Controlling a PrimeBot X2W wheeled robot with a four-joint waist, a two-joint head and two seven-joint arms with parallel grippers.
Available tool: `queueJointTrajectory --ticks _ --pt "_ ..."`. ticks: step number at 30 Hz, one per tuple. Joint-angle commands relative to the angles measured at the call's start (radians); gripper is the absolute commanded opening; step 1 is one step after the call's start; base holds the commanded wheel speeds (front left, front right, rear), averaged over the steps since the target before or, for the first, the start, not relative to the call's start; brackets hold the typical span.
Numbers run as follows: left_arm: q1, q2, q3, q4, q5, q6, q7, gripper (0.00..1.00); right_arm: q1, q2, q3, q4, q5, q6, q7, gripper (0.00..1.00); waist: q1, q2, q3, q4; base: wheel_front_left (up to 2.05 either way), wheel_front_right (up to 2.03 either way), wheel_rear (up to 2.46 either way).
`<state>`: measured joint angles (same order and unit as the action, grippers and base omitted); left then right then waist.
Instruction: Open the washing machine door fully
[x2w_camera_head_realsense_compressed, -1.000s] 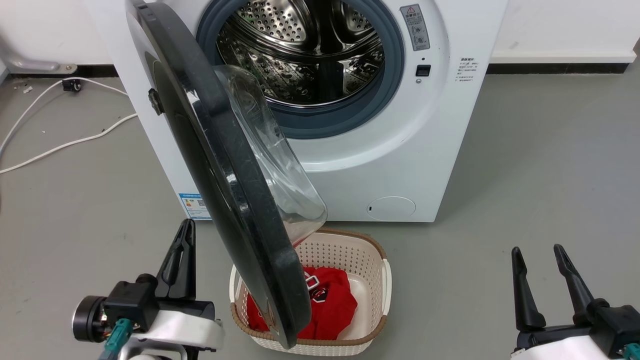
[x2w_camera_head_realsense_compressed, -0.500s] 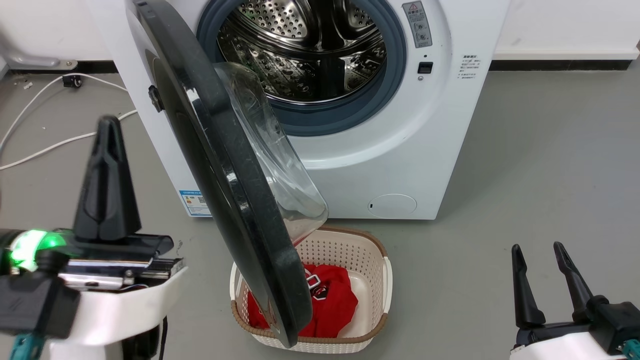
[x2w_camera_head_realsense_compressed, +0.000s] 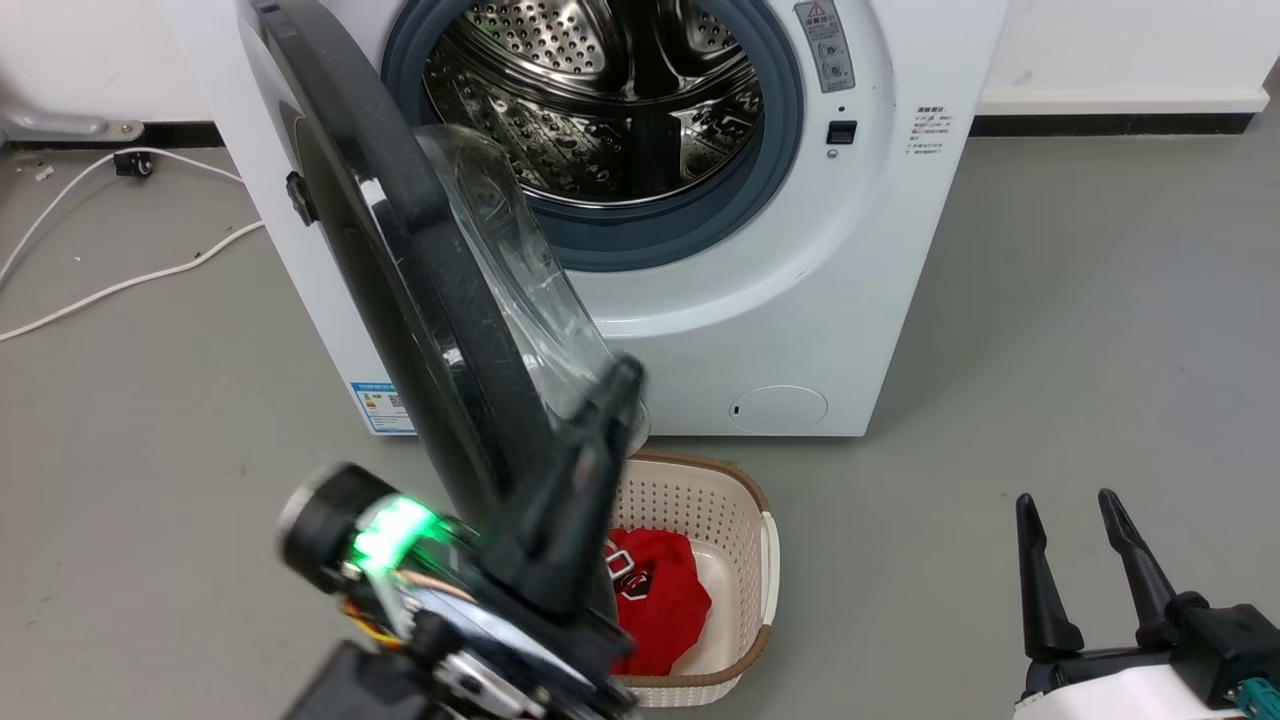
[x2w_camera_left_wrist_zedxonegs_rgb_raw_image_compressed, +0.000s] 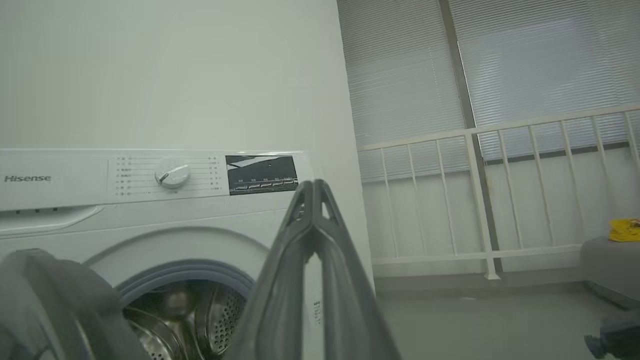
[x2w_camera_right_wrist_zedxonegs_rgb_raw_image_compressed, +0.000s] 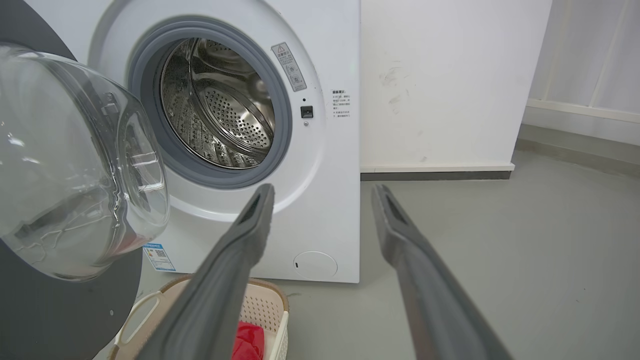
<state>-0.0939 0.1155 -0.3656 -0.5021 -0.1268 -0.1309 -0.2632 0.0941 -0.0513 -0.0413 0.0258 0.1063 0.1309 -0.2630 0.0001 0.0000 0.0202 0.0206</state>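
Two fingers of the left gripper are pressing together empty, blurring across the lower rim of the round glossy black washing machine door, perhaps touching it; the door is standing half-open above a cream perforated basket, while the right gripper is resting spread wide.

Large round glossy black washing machine door, partly open.
It stands out from the left side of the white washing machine, nearly edge-on in the head view, with dust specks on its dark rim. The bulging clear glass bowl on its inner face points toward the uncovered steel drum.
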Motion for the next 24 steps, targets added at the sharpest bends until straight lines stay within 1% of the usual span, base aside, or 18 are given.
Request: queueJointTrajectory --ticks 1,5,7,12,17,24 --pt "0.031 0.015 -0.040 0.030 -0.017 0.000 -0.002 0.00 -0.011 0.002 0.003 0.003 0.004 0.000 -0.002 1.00 -0.0001 0.0000 -0.003 -0.001 0.00 0.00 0.00" --pt "0.104 0.044 -0.126 0.137 -0.049 0.000 -0.002 0.00 -0.006 0.002 0.005 0.009 0.008 0.000 -0.002 1.00 -0.0001 0.0000 -0.009 0.000 0.00 0.00 0.00" --pt "0.143 0.051 -0.145 0.202 -0.059 0.001 0.003 0.00 0.000 0.002 0.006 0.013 0.009 0.000 -0.002 1.00 -0.0001 0.0000 -0.013 0.001 0.00 0.00 0.00" --pt "0.209 0.053 -0.168 0.326 -0.073 0.020 0.044 0.00 0.008 0.002 0.010 0.022 0.015 0.000 -0.002 1.00 -0.0001 0.0000 -0.016 0.003 0.00 0.00 0.00" --pt "0.200 0.042 -0.172 0.426 -0.079 0.034 0.065 0.00 0.008 0.002 0.018 0.028 0.021 0.000 -0.002 1.00 -0.0001 0.0000 -0.015 0.006 0.00 0.00 0.00" --pt "0.106 0.005 -0.152 0.545 -0.060 0.066 0.036 0.00 0.002 0.002 0.029 0.041 0.032 0.000 -0.002 1.00 -0.0001 0.0000 -0.011 -0.001 0.00 0.00 0.00"
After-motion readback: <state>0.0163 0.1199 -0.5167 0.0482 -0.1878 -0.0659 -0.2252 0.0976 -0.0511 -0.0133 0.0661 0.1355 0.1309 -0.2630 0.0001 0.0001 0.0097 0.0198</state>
